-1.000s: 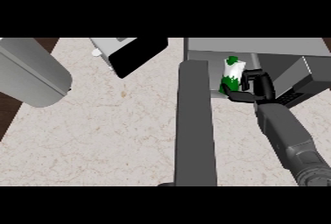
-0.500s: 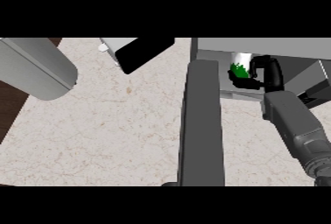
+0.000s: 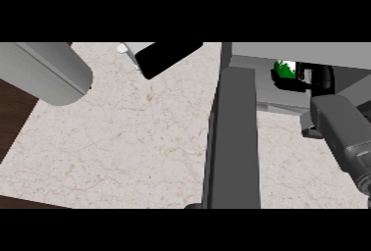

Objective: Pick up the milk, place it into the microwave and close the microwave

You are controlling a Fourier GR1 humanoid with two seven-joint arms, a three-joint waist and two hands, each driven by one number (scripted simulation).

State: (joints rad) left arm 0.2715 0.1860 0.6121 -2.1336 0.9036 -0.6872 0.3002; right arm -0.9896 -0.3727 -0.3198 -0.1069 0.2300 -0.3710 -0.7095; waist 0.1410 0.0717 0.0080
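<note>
The right forearm (image 3: 346,132) is slanting in from 4 o'clock toward 2 o'clock, and the right hand (image 3: 319,78) at its end is curling its black fingers round the milk (image 3: 284,69), clamping it. The milk, green and white, is sitting inside the mouth of the microwave (image 3: 304,49) at 2 o'clock, partly tucked under the microwave's grey top. The microwave door (image 3: 233,142) is hanging open, running as a dark grey slab from 12 toward 6 o'clock. A pale speckled counter (image 3: 123,142) is spreading to the left; dark wood floor (image 3: 13,108) is showing at 9 o'clock. A broad grey cylinder (image 3: 43,68) is lying at 10 o'clock, and a black slab (image 3: 170,55) at 11 o'clock.
</note>
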